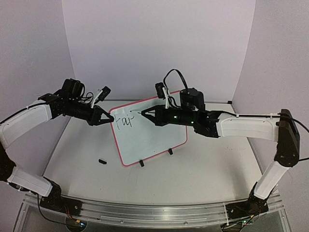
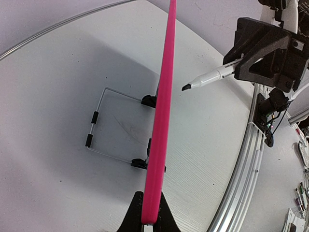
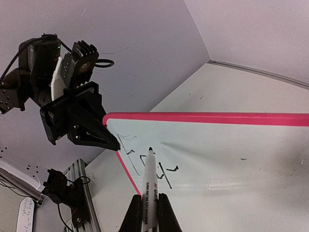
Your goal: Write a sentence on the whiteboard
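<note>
Two hands meet at the whiteboard (image 1: 152, 140), which stands propped on the surface (image 1: 203, 169) between them; the left hand (image 1: 111, 118) is clamped on its top-left corner; the right hand (image 1: 144, 113) is closed round a marker (image 3: 150, 186) whose tip points at the board face, just right of the letters (image 1: 124, 121). Next stroke probably continues rightward.

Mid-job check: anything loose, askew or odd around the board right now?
One loose item: a small black piece, possibly the cap of the white marker, lies on the white table left of the pink-framed white whiteboard. Nothing else stands out.
</note>
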### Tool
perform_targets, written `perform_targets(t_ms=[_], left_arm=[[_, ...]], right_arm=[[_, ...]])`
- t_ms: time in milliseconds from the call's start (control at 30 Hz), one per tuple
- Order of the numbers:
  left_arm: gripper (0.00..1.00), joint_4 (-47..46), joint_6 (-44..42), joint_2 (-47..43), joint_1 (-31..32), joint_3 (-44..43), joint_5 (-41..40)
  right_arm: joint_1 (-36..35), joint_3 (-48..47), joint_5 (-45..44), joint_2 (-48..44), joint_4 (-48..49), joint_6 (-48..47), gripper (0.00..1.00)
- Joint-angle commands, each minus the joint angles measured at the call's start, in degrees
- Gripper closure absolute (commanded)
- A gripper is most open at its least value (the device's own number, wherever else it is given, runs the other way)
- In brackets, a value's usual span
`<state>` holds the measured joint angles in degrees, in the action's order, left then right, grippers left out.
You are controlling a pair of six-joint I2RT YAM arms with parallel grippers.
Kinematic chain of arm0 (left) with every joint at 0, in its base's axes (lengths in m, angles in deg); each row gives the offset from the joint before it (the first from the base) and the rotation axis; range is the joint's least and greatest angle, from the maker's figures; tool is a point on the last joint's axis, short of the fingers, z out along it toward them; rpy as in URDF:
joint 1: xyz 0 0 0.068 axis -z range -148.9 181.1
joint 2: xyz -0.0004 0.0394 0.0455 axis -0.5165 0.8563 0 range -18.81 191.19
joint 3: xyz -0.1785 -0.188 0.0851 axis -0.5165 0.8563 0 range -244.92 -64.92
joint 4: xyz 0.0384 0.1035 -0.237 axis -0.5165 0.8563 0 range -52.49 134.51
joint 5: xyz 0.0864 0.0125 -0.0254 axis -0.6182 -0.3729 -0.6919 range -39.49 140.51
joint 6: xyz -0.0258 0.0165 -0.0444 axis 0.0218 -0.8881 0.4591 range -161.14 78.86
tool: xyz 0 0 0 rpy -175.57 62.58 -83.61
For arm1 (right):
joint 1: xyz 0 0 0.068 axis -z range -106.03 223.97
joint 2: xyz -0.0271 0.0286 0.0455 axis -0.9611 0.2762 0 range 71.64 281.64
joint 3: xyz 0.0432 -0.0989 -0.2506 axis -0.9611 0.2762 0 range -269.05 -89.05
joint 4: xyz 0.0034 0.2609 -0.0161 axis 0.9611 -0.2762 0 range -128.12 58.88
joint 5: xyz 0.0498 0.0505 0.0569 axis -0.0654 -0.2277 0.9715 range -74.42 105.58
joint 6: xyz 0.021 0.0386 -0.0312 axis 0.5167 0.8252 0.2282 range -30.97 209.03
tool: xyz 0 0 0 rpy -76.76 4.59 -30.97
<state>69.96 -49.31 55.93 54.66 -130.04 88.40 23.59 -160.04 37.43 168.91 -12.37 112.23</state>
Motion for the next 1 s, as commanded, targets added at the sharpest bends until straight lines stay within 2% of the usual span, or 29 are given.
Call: perform_targets(t_ms=[0,967], left_arm=[[1.0,-0.7,-2.0,-0.3,0.0,0.8,-1.6],[1.0,-0.8,-2.0,-0.1,0.0,0.7,-1.3]], right_arm=[[0.4,-2.3,0.6,1.5,1.5,0.3,1.0],[0.9,2.7,-0.2,2.8,-1.9,1.8,1.0]])
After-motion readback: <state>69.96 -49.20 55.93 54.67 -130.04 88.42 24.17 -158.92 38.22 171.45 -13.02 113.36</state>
